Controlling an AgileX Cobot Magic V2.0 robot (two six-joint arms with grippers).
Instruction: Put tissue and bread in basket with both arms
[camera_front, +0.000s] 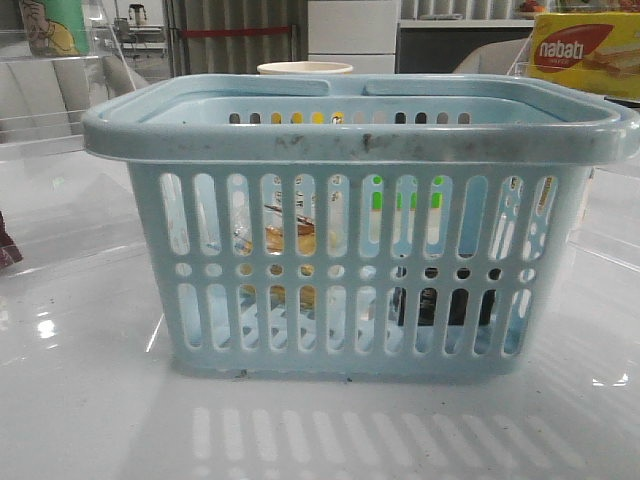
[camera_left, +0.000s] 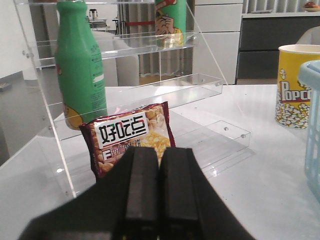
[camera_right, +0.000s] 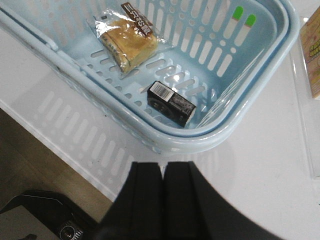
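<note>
The pale blue basket (camera_front: 360, 140) stands mid-table in the front view. In the right wrist view the bread (camera_right: 129, 37) in its clear wrapper and the dark tissue pack (camera_right: 171, 103) both lie on the basket's floor (camera_right: 210, 137). Through the front slots the bread (camera_front: 290, 235) and tissue (camera_front: 440, 305) show dimly. My right gripper (camera_right: 163, 167) is shut and empty, above the table beside the basket's rim. My left gripper (camera_left: 159, 152) is shut and empty, facing a snack bag, with the basket's edge (camera_left: 312, 125) off to one side. Neither gripper shows in the front view.
A clear acrylic shelf (camera_left: 150, 90) holds a green bottle (camera_left: 80, 65) and a red snack bag (camera_left: 127, 132). A yellow popcorn cup (camera_left: 295, 85) stands near the basket. A nabati box (camera_front: 585, 55) sits at the back right. The table edge (camera_right: 55, 142) lies near the basket.
</note>
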